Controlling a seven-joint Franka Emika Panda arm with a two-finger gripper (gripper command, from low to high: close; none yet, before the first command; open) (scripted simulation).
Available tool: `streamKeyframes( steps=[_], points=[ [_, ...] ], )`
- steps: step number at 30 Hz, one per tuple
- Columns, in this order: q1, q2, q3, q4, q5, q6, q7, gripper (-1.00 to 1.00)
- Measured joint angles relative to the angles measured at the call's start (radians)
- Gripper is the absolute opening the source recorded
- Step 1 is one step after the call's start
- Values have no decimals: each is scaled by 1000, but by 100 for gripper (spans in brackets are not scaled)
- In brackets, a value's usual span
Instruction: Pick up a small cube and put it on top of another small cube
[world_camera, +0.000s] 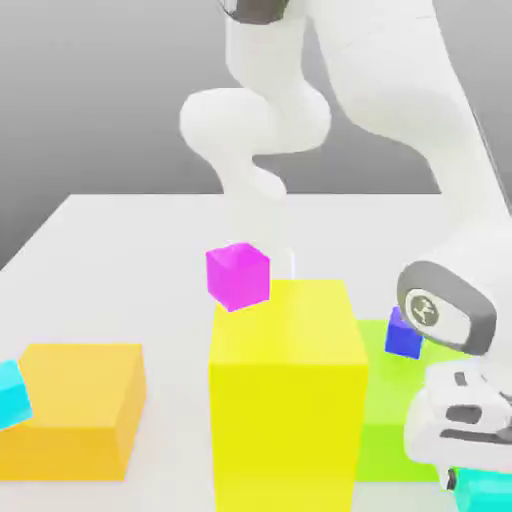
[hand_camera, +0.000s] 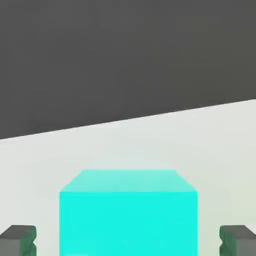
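The pincer (hand_camera: 128, 242) is released, its fingers apart on either side of the turquoise cube (hand_camera: 128, 222), near a bench (hand_camera: 30, 170) edge; the magenta cube (world_camera: 238, 277) sits at the yellow block's (world_camera: 288, 430) far-left corner in the exterior view; the blue cube (world_camera: 403, 335) tops the green block (world_camera: 390, 440).

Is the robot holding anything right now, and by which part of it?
Nothing is held: the fingers stand open around the turquoise cube, a gap on each side.
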Motion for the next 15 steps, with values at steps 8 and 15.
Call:
streamKeyframes(
  steps=[8, 15],
  points=[
    [-35, -95, 47, -23, 58, -69, -40, -100],
    [-172, -274, -19, -14, 106, -189, -120, -100]
  ],
)
